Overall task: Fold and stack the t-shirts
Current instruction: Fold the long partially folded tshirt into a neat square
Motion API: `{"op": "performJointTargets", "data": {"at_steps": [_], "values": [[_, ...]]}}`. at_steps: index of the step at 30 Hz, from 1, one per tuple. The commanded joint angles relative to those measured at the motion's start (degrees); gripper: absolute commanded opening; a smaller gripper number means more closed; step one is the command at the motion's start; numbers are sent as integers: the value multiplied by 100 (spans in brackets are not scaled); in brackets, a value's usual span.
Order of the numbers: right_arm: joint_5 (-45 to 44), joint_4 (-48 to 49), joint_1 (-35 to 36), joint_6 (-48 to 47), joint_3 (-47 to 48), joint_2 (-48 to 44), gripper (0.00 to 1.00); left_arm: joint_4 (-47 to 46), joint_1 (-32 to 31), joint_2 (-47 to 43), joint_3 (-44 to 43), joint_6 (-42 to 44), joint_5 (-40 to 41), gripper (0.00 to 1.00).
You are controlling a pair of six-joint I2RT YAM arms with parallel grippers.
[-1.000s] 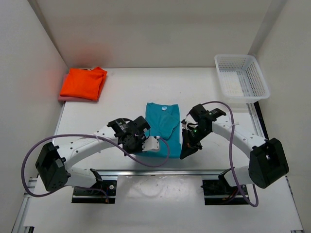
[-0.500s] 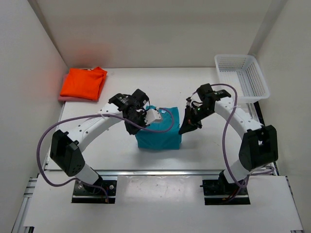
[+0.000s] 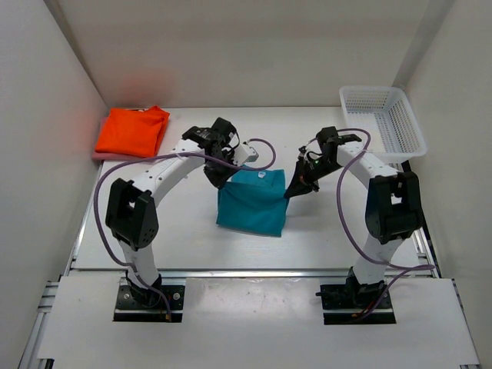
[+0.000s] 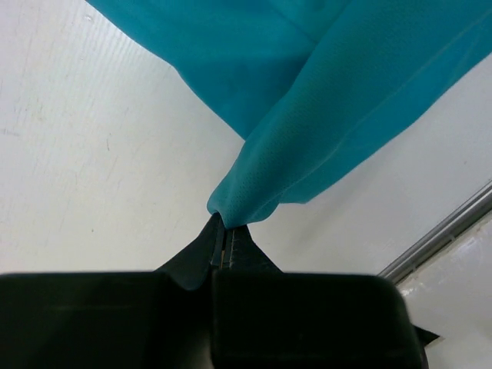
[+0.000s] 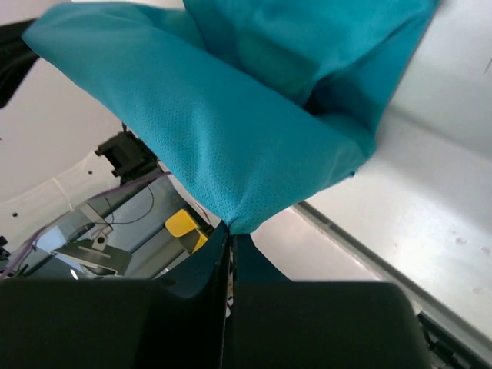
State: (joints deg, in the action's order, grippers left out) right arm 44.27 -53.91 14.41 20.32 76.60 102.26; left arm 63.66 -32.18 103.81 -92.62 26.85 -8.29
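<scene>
- The teal t-shirt (image 3: 250,204) is near the middle of the worktop (image 3: 169,231), held up between the two arms, with its hem raised and stretched from one set of fingers to the other.
- The left fingers (image 3: 221,183) are pressed together on the left corner of the shirt's hem. In the left wrist view (image 4: 223,231) the cloth gathers to a narrow point right at the tips and fans out away from them over the white surface.
- The right fingers (image 3: 292,192) are likewise pinched tight on the right corner of the hem. In the right wrist view (image 5: 229,229) the fabric bunches at the tips and hangs away in loose, doubled folds.
- From above, the shirt's near fold sits low toward the near edge of the worktop. Whether it touches the surface there cannot be told.
- A small white neck label (image 3: 261,175) shows on the far part of the shirt, beyond the raised hem.
- The orange t-shirt (image 3: 132,131) lies folded in the far-left corner of the worktop, on top of the pink t-shirt (image 3: 98,156), of which only a thin strip shows along the left and near sides.
- A white lattice basket (image 3: 373,89) stands in the far-right corner, well apart from the shirts.
</scene>
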Motion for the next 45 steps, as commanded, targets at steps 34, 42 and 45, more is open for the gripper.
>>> {"op": "performJointTargets", "data": {"at_steps": [34,42,45], "values": [[-454,925,-273,-213,913,824,0,-1557,495,888,-988,-945,250,58],[-892,1278,-150,60,550,760,23,-1725,327,895,-424,-1269,65,60],[-1297,1304,-79,156,304,462,37,-1804,519,843,-222,-1489,-57,65]]}}
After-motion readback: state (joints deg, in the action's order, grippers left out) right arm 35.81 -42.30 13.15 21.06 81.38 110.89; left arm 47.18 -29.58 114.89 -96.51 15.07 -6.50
